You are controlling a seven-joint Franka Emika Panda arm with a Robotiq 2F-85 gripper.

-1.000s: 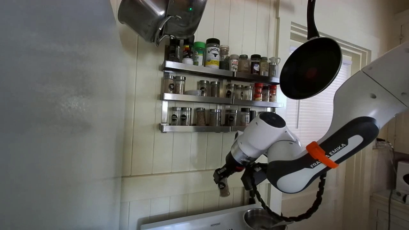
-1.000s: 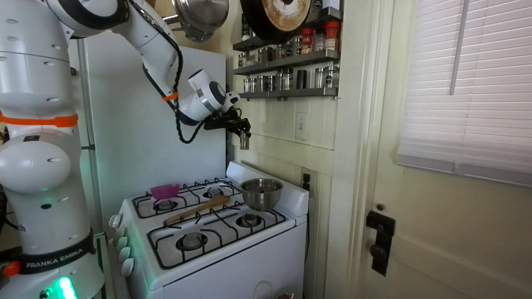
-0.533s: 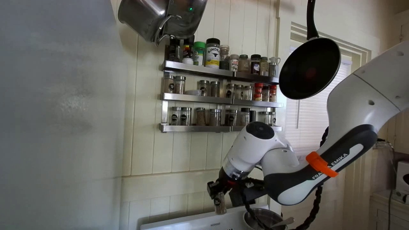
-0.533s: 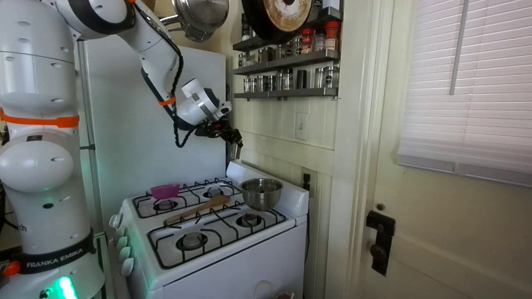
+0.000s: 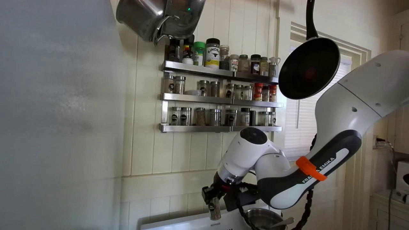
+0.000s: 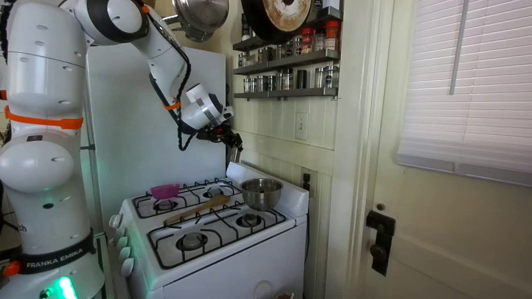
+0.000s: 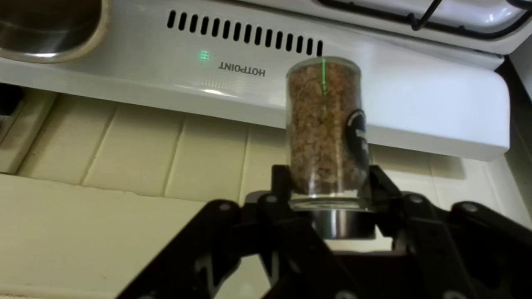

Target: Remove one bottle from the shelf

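Observation:
A small glass bottle (image 7: 326,128) with brown grains, a black round label and a silver lid is in my gripper (image 7: 328,182). The fingers are shut on its lid end, one on each side. Its base points away from the gripper. In both exterior views the bottle (image 5: 214,209) (image 6: 235,154) hangs slightly tilted, lid up, below the gripper (image 5: 212,194) (image 6: 236,142). It is in the air near the stove's back panel (image 5: 182,223), well below the wall shelf (image 5: 195,128). The shelf's three tiers (image 6: 286,94) hold several other bottles and jars.
The white stove (image 6: 232,249) carries a steel bowl (image 6: 262,195), a wooden spoon (image 6: 203,207) and a pink bowl (image 6: 165,191). A fridge (image 6: 158,112) stands beside it. A frying pan (image 5: 310,68) and steel pots (image 5: 143,19) hang overhead. A door (image 6: 453,232) is at the side.
The gripper, with the bottle held, has moved down and away from the shelf, toward the stove's back panel. Most of that motion came in the first half second. The bottle tilts more now.

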